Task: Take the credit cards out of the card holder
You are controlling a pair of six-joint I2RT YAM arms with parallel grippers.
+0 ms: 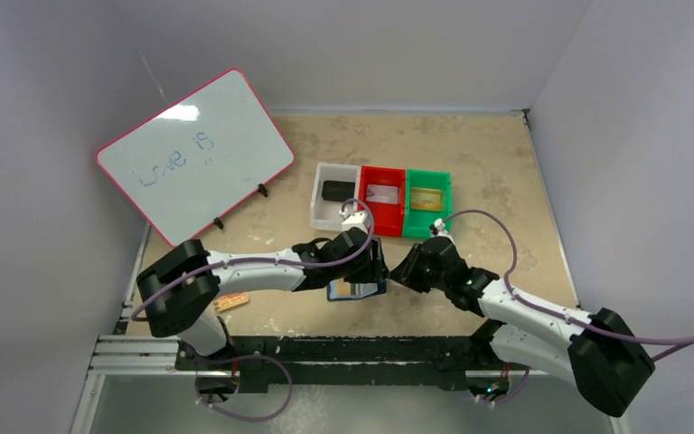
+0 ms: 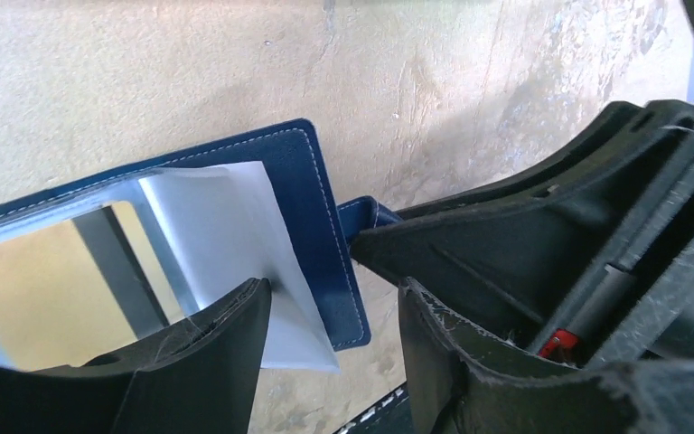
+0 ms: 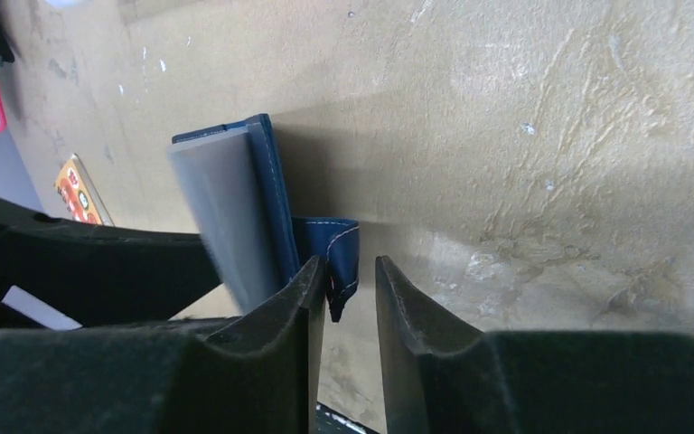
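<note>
The card holder (image 1: 357,290), a navy bifold wallet, is open between my two grippers. In the left wrist view a white card (image 2: 226,235) sticks out of the card holder (image 2: 325,208) beside a gold card (image 2: 36,298) in its pocket. My left gripper (image 2: 334,289) (image 1: 375,271) is open, and one finger (image 2: 208,362) rests on the white card's corner. My right gripper (image 3: 349,264) (image 1: 404,271) is open a little. The wallet's snap tab (image 3: 339,262) hangs between its fingers against the left one. The same card (image 3: 226,217) looks grey there.
White (image 1: 319,194), red (image 1: 383,172) and green (image 1: 427,174) bins stand behind the grippers, each with a flat card-like item inside. A pink-framed whiteboard (image 1: 197,154) leans at the back left. An orange pad (image 1: 233,302) lies near the left arm's base.
</note>
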